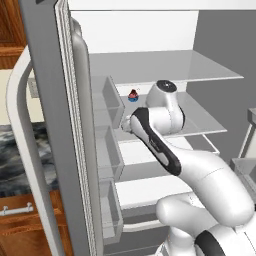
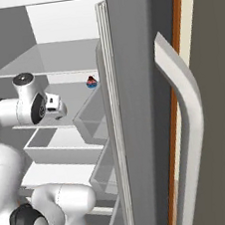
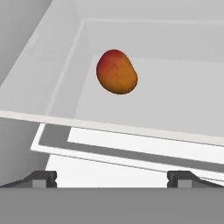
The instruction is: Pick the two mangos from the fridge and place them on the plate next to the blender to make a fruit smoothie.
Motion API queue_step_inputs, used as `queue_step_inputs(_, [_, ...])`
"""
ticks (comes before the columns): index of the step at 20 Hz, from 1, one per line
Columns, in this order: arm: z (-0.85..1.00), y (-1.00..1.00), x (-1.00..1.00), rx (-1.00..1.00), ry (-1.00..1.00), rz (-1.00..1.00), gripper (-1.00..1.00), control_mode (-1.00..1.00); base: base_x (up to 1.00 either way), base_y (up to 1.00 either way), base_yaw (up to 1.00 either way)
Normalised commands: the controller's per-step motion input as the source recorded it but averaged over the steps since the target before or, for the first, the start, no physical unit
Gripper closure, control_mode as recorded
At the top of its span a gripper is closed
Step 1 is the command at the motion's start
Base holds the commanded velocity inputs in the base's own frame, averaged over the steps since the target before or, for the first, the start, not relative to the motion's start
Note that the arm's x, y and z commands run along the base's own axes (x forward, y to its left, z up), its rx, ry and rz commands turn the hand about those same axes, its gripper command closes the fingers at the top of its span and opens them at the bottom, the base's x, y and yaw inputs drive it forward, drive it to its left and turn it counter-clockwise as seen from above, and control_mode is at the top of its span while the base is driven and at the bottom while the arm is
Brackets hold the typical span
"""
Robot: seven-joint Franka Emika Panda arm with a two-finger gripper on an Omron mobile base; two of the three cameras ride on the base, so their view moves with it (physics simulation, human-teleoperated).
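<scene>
Mango [image 3: 117,71] on fridge [image 1: 55,125] shelf; tool [image 3: 112,177] spread, empty.

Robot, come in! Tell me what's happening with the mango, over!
Pincer open, empty, above the fridge drawer. Orange-red mango lying on the glass shelf over that drawer, untouched. Nothing between them, over.

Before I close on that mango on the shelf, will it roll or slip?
The mango looks rounded and egg-shaped, lying loose on the smooth glass shelf, so a nudge would probably roll it. Its skin looks smooth, so it may slip in the pincer; grip across the narrower middle.
</scene>
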Motion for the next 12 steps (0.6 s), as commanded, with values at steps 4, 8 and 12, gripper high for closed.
queue_step_inputs(4, [-0.40,0.00,0.32,0.00,0.00,0.00,-1.00,-1.00,0.00,0.00,0.00])
queue_step_inputs(8, [-0.14,0.00,0.36,0.00,-0.02,0.00,-1.00,-1.00,0.00,0.00,0.00])
queue_step_inputs(12, [-0.17,0.03,0.36,0.00,-0.05,0.00,-1.00,-1.00,0.00,0.00,0.00])
